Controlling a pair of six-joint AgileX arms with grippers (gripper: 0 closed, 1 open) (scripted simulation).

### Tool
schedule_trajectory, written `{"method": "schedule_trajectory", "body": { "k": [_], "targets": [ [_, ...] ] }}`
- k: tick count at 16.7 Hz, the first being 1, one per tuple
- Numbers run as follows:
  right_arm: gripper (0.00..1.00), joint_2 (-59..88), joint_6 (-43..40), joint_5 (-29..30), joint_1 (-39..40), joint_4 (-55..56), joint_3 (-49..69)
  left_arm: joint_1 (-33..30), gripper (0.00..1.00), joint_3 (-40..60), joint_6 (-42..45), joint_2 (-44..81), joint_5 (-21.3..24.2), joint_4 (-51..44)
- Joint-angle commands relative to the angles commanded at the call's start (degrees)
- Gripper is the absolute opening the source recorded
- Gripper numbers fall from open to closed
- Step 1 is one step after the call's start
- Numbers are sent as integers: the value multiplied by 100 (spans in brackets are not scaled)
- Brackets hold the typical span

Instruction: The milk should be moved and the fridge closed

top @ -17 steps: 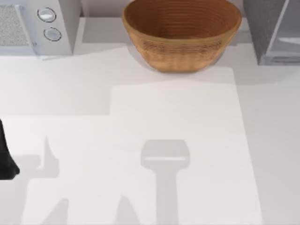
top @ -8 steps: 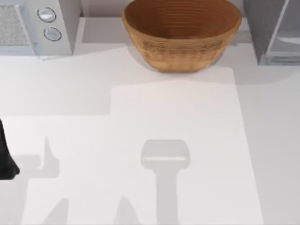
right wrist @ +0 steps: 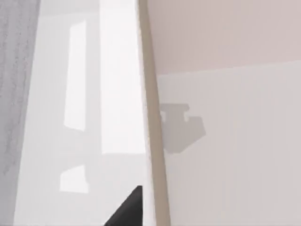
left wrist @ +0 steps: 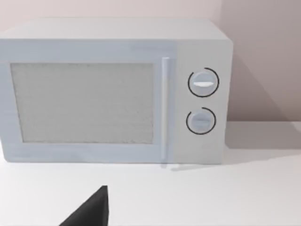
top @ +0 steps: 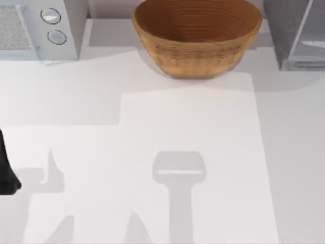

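The milk is out of view. The fridge [top: 282, 31], a grey speckled cabinet, stands at the table's back right corner, its pale glassy door panel [top: 311, 36] facing the front. In the right wrist view that door panel [right wrist: 94, 117] and its light frame [right wrist: 151, 141] are very close, with a dark part of my right gripper [right wrist: 128, 211] just in front of them. My left arm [top: 6, 173] is parked at the table's left edge. A dark part of my left gripper [left wrist: 90, 211] points toward the white appliance.
A white appliance with two round knobs [top: 51, 28] [left wrist: 117, 94] stands at the back left. A large woven basket [top: 197, 38] sits at the back middle. White tabletop [top: 193, 152] spreads in front of them, with a wall behind.
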Motion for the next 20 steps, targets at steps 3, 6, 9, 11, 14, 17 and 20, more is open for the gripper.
{"method": "schedule_trajectory", "body": {
  "k": [3, 6, 9, 11, 14, 17, 20],
  "targets": [
    [100, -108, 1065, 211, 551, 1019, -139, 0, 100, 0, 0, 0, 0, 0],
    [100, -182, 1578, 327, 799, 1551, -234, 0, 100, 0, 0, 0, 0, 0],
    [100, -190, 1635, 340, 823, 1614, -247, 0, 100, 0, 0, 0, 0, 0],
    [100, -140, 1611, 344, 708, 1696, -356, 0, 100, 0, 0, 0, 0, 0],
    [100, -234, 1717, 509, 896, 1821, -420, 0, 100, 0, 0, 0, 0, 0],
    [100, -405, 2118, 1021, 1564, 2108, -608, 0, 100, 0, 0, 0, 0, 0],
    [100, -617, 2652, 1642, 2426, 2419, -828, 0, 100, 0, 0, 0, 0, 0]
  ]
}}
